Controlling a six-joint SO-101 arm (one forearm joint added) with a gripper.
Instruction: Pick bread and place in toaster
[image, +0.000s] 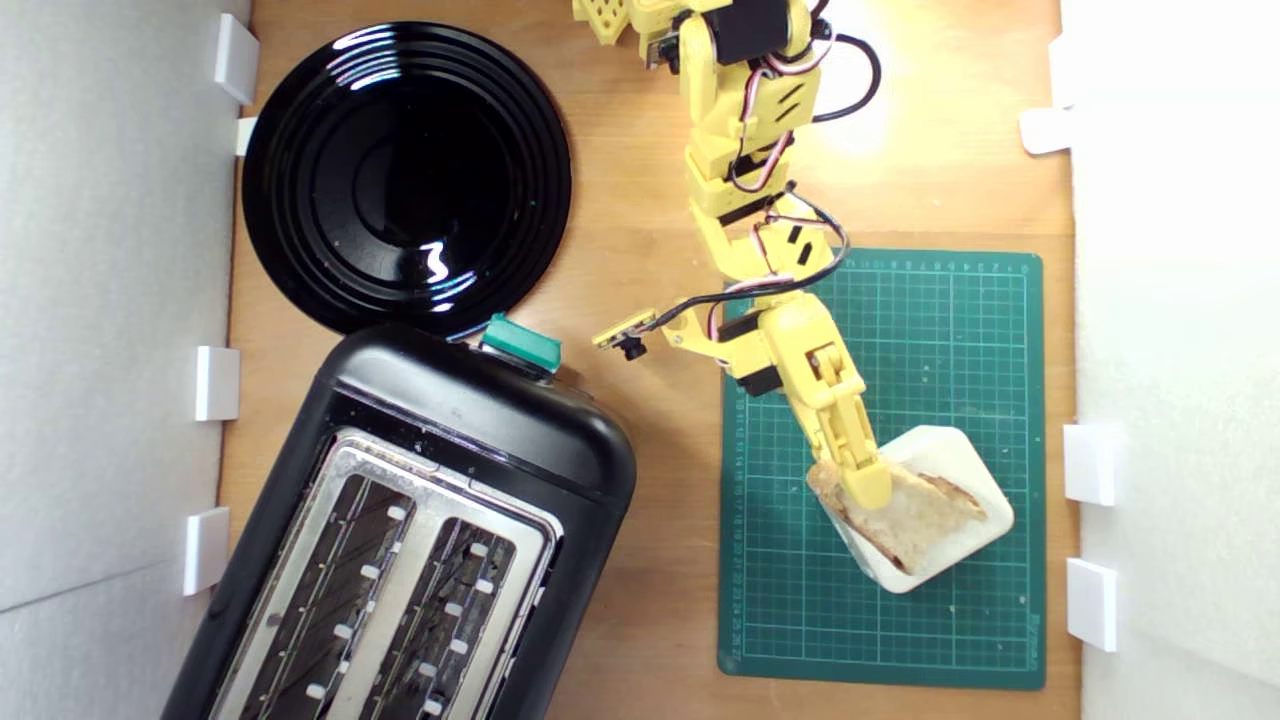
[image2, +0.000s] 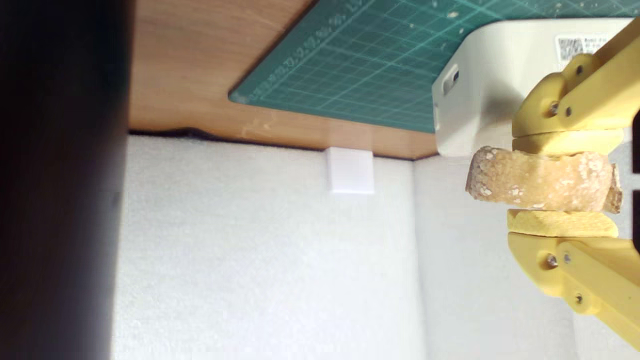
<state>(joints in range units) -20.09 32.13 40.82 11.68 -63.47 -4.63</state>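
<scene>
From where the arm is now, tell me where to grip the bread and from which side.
Grip the bread by its crust end, the end nearer the toaster, pinching across its thin flat faces. It lies over the white block with that end overhanging, leaving room beneath. The gripper in the wrist view is shut there already, one pad on each face, so it looks workable.

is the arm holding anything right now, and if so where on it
Yes: the gripper is shut on the bread, its jaws pinching the two flat faces near the crust end, above the white block.
</scene>
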